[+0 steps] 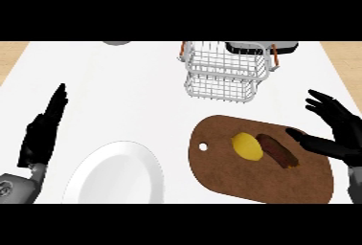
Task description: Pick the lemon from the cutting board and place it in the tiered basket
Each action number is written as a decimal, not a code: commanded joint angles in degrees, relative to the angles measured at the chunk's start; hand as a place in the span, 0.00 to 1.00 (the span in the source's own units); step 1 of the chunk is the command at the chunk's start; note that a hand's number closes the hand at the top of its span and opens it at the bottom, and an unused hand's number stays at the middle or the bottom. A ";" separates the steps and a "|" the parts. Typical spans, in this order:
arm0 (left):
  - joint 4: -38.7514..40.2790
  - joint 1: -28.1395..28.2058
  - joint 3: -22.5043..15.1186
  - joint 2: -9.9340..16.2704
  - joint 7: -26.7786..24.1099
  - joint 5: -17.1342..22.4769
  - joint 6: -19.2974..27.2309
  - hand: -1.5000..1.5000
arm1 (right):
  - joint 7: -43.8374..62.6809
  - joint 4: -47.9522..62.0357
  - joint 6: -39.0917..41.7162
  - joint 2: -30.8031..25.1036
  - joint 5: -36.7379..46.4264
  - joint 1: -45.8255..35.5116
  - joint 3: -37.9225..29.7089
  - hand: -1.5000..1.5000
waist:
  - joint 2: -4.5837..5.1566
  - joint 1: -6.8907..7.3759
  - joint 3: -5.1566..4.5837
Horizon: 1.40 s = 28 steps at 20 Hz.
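A yellow lemon (pixel 247 146) lies on the brown cutting board (pixel 226 177) at the lower right, touching a brown sausage-like item (pixel 277 150) on its right. The white wire tiered basket (pixel 225 72) stands at the back, beyond the board. My right hand (pixel 336 131) is open at the right edge of the board, thumb pointing toward the sausage-like item, apart from the lemon. At the left side my left hand (pixel 42 131) is open with straight fingers pointing away, holding nothing.
A white plate (pixel 117 174) lies at the lower middle, left of the board. A grey pot-like item (pixel 265 47) sits behind the basket. Part of a grey round object (pixel 117 42) shows at the back edge.
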 commanded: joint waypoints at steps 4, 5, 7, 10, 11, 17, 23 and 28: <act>1.86 0.03 0.26 -1.61 -1.62 -1.28 -0.83 0.50 | 13.22 -10.04 12.68 -15.90 0.58 -0.28 1.13 0.00 | -0.01 0.20 -0.20; 2.21 -2.47 1.82 0.16 0.20 -0.10 -2.38 0.50 | 13.35 -9.95 15.59 -18.16 2.43 -0.53 3.35 0.00 | 0.11 0.24 -0.21; 2.00 -2.05 1.05 -0.65 -0.73 -1.33 -1.74 0.50 | 16.48 -10.64 20.28 -21.97 1.93 -2.79 3.73 0.00 | 0.19 1.00 -0.17; 0.99 1.02 1.86 0.12 -3.04 -0.02 -4.22 0.50 | 24.65 -14.48 22.83 -23.46 2.53 -6.89 6.94 0.00 | 0.12 2.16 -0.18; 0.18 -0.65 -0.24 -2.94 -0.47 -2.27 -0.63 0.50 | 28.47 -16.01 24.55 -24.11 1.14 -9.36 7.42 0.00 | 0.13 1.90 -0.14; -0.08 -1.02 3.04 -1.41 0.25 -2.28 -4.77 0.50 | 43.24 -13.39 26.81 -17.87 1.43 -21.33 9.63 0.00 | 0.22 2.05 -0.04; -1.24 1.51 4.65 -2.62 -0.75 -3.37 -5.20 0.50 | 50.74 -9.20 25.93 -7.64 6.64 -23.16 16.00 0.00 | 0.16 1.87 -0.01; -1.48 0.04 4.59 -5.07 1.42 -6.35 -5.37 0.50 | 55.73 -7.41 28.03 -2.62 11.39 -25.86 18.05 0.00 | 0.18 1.47 0.00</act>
